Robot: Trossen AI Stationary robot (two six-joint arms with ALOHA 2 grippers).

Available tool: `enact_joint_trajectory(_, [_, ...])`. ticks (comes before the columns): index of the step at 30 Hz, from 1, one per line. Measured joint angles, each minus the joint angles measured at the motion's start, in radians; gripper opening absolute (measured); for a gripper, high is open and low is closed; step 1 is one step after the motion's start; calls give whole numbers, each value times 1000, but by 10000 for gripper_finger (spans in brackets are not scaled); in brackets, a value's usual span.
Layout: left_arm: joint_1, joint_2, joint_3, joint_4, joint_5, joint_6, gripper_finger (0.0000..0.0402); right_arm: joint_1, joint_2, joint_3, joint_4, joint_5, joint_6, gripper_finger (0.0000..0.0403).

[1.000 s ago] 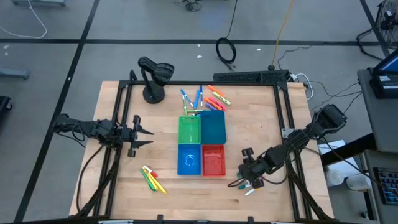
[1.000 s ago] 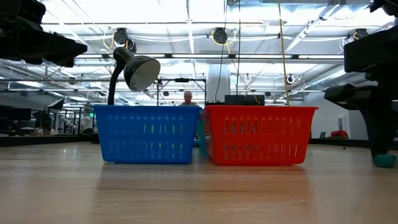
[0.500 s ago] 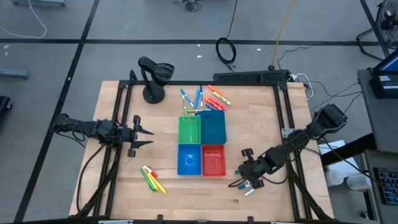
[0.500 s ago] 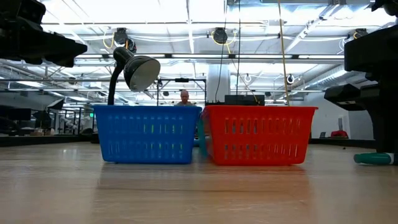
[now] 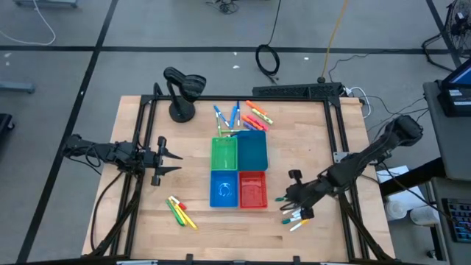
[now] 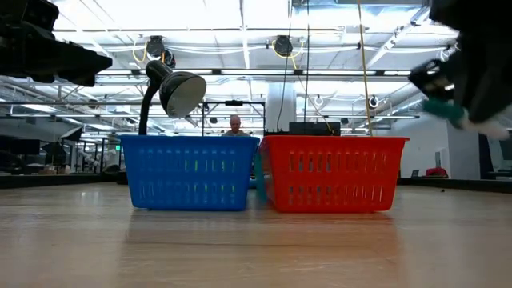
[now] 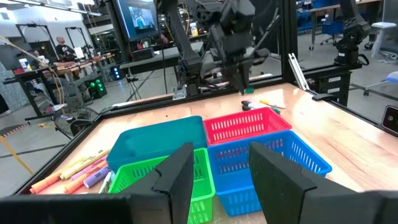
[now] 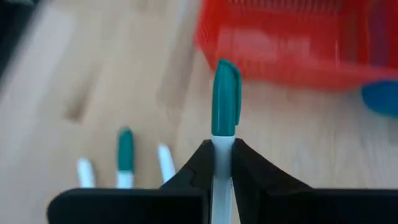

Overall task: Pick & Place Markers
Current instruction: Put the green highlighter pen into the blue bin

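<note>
My right gripper (image 5: 288,197) hovers over the table's near right part, just right of the red bin (image 5: 252,189), shut on a white marker with a teal cap (image 8: 225,99). In the low view that marker (image 6: 445,110) hangs high above the table. Below it, several more white markers (image 5: 294,217) lie flat on the wood. Coloured markers (image 5: 241,116) lie beyond the bins, and a few others (image 5: 180,212) lie near the left front. My left gripper (image 5: 174,159) waits open at the table's left side, level, facing the bins. My right gripper pinches the marker's white barrel (image 8: 222,163) between its two fingers, just behind the teal cap. The marker lies along the fingers, and its cap (image 5: 280,199) sticks out past the fingertips toward the red bin. It is lifted clear of the table.
Four small bins stand together mid-table: green (image 5: 224,153), teal (image 5: 253,151), blue (image 5: 224,189) and red. A black desk lamp (image 5: 180,92) stands at the far left corner. A dark metal frame (image 5: 335,140) runs along the table's edges. Bare wood lies right of the bins.
My right gripper has risen from the table with the teal-capped marker, which lay on the wood half a second ago and is now lifted clear. The gripper has also turned slightly. The other markers stayed where they were.
</note>
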Motion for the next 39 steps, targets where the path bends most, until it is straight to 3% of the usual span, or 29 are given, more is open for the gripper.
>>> enact_joint_trajectory(9, [0, 0, 0, 1, 0, 0, 159, -6, -14, 1, 194, 1, -81, 24])
enact_joint_trajectory(17, [0, 0, 0, 1, 0, 0, 159, -7, -12, 2, 247, 0, -117, 24])
enact_joint_trajectory(24, [0, 0, 0, 1, 0, 0, 159, -85, -12, 3, 360, 26, -166, 25])
enact_joint_trajectory(33, [0, 0, 0, 1, 0, 0, 159, -339, 92, 4, 646, 23, -378, 26])
enact_joint_trajectory(39, [0, 0, 0, 1, 0, 0, 159, -590, 179, 40, 636, 23, -394, 26])
